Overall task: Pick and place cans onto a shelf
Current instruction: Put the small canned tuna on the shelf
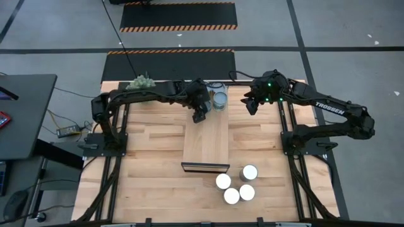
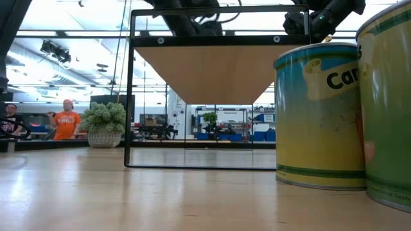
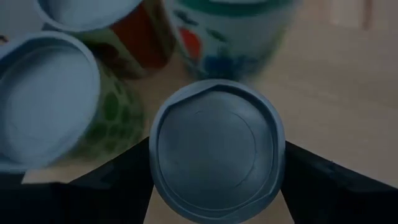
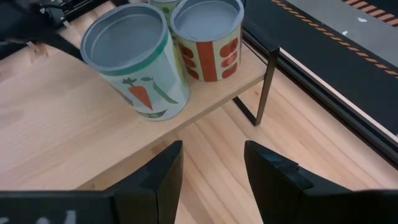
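The shelf (image 1: pixel 205 142), a light-wood plank on a dark frame, runs down the table's middle. Three cans with pale blue-grey tops (image 1: pixel 219 98) stand at its far end; the right wrist view shows a carrot-label can (image 4: pixel 134 59) and a tomato-label can (image 4: pixel 208 37). My left gripper (image 1: pixel 201 115) is over the shelf's far part, around another pale-topped can (image 3: pixel 216 149). My right gripper (image 4: pixel 211 180) hangs right of the shelf's far end, fingers apart with nothing between them. Several white-topped cans (image 1: pixel 237 185) stand on the table near the shelf's front right corner. My left gripper has the can between its two fingers (image 3: pixel 112 186), one on each side of its round wall just below the top rim (image 3: pixel 155 171). The fingers slant down from above. The can stays upright, top up. Whether its base rests on the shelf cannot be seen.
A green spiky plant ball (image 1: pixel 142 82) sits at the table's far left. In the low view two table cans (image 2: pixel 318 115) fill the right side, and the shelf's frame (image 2: pixel 128 90) stands mid-table. People stand far off in the room at the left.
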Controlling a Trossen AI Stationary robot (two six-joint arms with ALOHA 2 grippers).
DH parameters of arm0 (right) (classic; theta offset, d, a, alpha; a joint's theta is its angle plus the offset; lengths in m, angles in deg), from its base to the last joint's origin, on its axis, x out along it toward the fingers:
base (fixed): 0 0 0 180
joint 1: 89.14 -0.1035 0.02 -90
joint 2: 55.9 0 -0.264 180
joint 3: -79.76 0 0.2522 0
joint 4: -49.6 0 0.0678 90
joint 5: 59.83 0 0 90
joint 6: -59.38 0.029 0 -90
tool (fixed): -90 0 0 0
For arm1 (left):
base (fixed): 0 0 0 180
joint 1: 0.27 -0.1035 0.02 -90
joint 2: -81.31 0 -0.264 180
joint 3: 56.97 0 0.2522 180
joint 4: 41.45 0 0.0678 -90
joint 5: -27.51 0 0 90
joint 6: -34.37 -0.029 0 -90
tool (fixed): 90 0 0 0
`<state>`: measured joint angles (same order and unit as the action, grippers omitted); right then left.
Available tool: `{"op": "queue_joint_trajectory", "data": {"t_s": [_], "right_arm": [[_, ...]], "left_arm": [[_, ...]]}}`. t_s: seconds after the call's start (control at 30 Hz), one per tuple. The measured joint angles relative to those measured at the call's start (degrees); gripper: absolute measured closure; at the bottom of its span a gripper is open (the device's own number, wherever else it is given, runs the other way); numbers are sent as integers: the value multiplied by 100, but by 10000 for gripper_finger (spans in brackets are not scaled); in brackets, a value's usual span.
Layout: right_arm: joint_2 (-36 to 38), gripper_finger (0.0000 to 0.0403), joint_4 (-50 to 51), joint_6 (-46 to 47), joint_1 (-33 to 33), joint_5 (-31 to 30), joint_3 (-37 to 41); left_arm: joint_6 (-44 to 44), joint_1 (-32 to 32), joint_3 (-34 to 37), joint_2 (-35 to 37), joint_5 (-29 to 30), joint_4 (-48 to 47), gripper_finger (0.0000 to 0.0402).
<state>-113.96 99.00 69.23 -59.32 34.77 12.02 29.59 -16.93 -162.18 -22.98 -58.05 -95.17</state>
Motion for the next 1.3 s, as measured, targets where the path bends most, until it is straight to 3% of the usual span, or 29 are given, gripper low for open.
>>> {"op": "queue_joint_trajectory", "data": {"t_s": [0.37, 0.7, 1.3], "right_arm": [[0, 225, 15, 68, -22, 0, 0], [0, 225, 15, 21, -22, 1, 0], [0, 225, -10, -144, -11, 2, 0]], "left_arm": [[113, 21, -1, -46, 23, -64, 87], [156, -49, -12, 146, -293, -199, 84], [279, 31, -15, 40, -349, -694, 79]]}}
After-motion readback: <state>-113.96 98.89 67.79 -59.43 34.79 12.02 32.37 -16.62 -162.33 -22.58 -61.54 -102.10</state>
